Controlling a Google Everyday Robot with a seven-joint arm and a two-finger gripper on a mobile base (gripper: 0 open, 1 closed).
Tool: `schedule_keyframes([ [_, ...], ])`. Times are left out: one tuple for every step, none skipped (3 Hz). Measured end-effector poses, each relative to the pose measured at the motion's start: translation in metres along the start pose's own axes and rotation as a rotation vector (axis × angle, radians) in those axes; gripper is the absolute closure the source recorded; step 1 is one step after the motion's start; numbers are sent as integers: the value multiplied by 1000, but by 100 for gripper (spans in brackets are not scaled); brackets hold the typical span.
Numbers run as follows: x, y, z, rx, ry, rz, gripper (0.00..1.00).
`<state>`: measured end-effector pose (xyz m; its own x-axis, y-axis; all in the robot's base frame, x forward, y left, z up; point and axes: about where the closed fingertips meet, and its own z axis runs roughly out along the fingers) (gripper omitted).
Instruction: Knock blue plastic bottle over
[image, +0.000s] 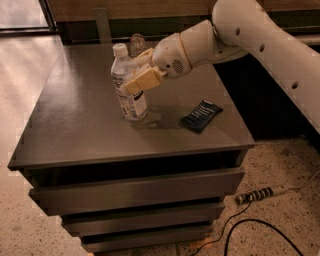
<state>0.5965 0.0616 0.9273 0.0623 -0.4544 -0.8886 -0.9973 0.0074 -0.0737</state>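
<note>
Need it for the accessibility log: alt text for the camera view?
The gripper is against the upper part of a clear bottle that stands on a dark table, its cap tipped slightly to the picture's left. A dark packet lies to the bottle's right; a small jar stands behind it.

Looks down steeply from above and in front of the dark cabinet (75, 112), facing its far edge. Sits near enough to fill most of the frame with the top and the drawer fronts (135, 190), leaving speckled floor (282, 162) at the right. Only one view, nothing shared. Takes in the arm (260, 30) entering from upper right, with the gripper (139, 70) at upper centre by the blue plastic bottle (131, 102).
</note>
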Motion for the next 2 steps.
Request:
schedule_keyframes([
  [-4,0,-16,0,20,5,95],
  [-15,-5,-46,65,142,-70,100],
])
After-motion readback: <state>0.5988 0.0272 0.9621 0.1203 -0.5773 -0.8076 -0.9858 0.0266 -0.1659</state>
